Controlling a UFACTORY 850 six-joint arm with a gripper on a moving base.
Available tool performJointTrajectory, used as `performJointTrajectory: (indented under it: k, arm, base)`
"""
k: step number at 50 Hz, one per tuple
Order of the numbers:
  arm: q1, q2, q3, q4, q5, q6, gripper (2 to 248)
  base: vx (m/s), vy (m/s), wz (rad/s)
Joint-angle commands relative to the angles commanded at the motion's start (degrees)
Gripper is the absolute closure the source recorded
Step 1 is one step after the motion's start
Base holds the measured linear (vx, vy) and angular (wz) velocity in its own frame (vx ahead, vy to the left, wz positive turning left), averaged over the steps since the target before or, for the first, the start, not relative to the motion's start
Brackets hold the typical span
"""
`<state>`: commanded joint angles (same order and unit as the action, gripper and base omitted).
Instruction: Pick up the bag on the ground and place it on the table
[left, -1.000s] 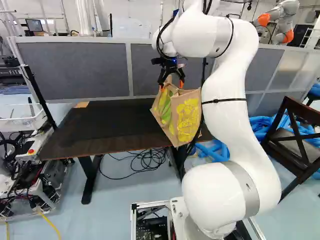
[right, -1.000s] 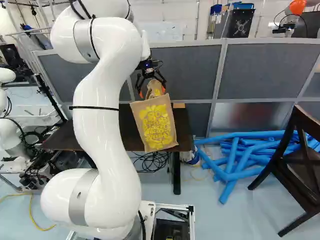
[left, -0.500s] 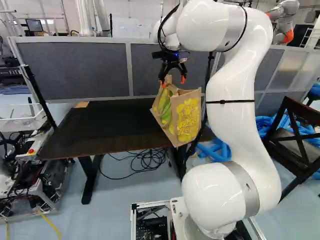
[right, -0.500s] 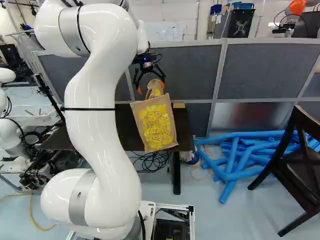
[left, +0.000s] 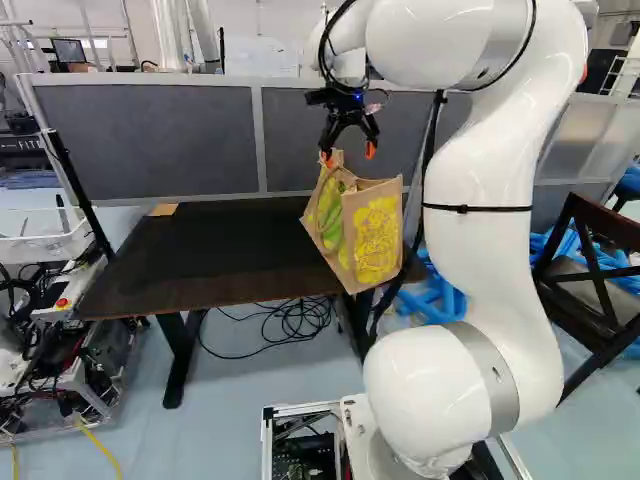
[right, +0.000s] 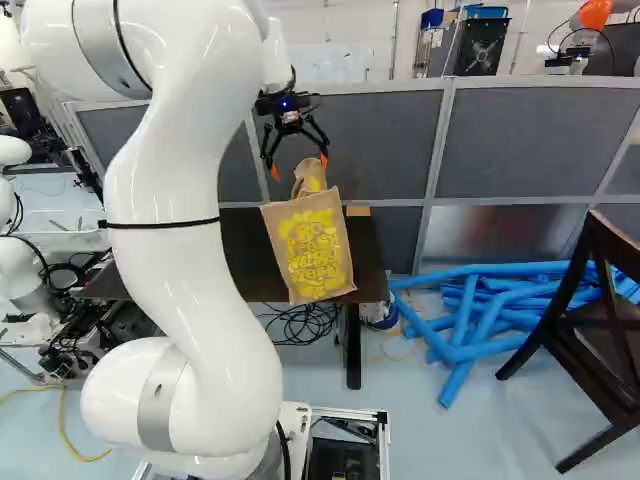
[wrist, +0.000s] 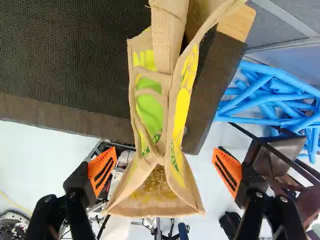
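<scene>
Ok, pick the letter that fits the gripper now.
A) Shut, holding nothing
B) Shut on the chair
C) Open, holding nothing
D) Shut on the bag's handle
C: in the wrist view the gripper's two fingers stand wide apart, with neither the bag nor anything else gripped between them.

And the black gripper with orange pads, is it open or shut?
Open. The gripper's pads stand wide apart in the wrist view, with gaps to the tan, yellow-printed bag.

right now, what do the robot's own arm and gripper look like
The arm is glossy white and rounded, with grey bands, a thin black strap and a black cable looping near the wrist. The gripper is black, with two fingers and slotted orange pads.
</scene>
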<state>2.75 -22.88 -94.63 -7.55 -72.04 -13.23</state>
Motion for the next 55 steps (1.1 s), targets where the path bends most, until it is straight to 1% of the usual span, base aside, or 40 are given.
performJointTrajectory:
  k: [34,55]
  arm:
    - [0.12,7.88,3.35,0.0,-0.35,0.0,3]
    - [0.13,8.56,3.44,0.0,-0.35,0.0,3]
  base:
    - [0.0,0.0,0.0]
    - [0.0,0.0,0.0]
